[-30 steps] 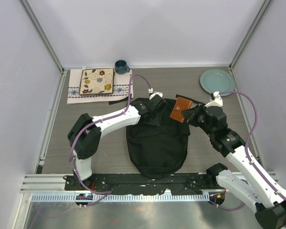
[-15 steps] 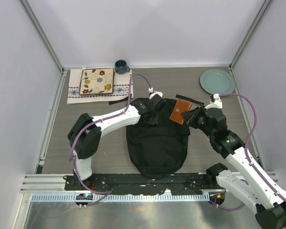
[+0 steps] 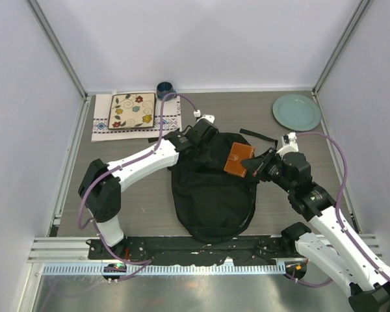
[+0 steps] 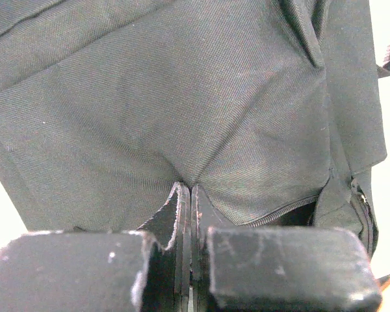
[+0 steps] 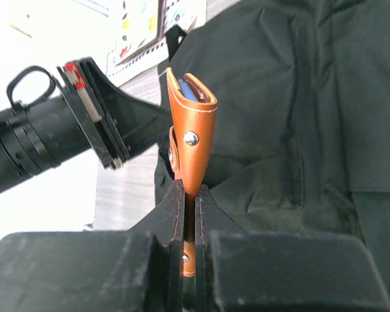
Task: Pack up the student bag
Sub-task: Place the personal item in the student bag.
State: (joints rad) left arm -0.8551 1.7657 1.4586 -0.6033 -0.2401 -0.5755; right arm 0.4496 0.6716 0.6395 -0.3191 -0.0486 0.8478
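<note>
The student bag [image 3: 211, 195] is a large black fabric backpack lying flat mid-table, rounded end toward me. My left gripper [image 3: 203, 144] is at its far edge, shut on a pinch of the fabric. In the left wrist view the cloth [image 4: 182, 97] puckers into the shut tips of the left gripper [image 4: 186, 190], and a zipper [image 4: 279, 211] runs just to the right. My right gripper [image 3: 252, 166] is shut on a brown leather wallet [image 3: 238, 159] and holds it over the bag's far right part. The wallet [image 5: 194, 123] stands upright from the right gripper [image 5: 190, 195].
A teal plate [image 3: 296, 111] sits at the back right. At the back left, a patterned cloth [image 3: 104, 120] carries a flowered square tile [image 3: 132, 110], with a dark mug [image 3: 165, 89] behind it. A loose black strap [image 3: 258, 136] lies beyond the bag.
My left gripper has shut on the bag's far edge and pulled it up. The right gripper has carried the wallet leftward over the bag.
</note>
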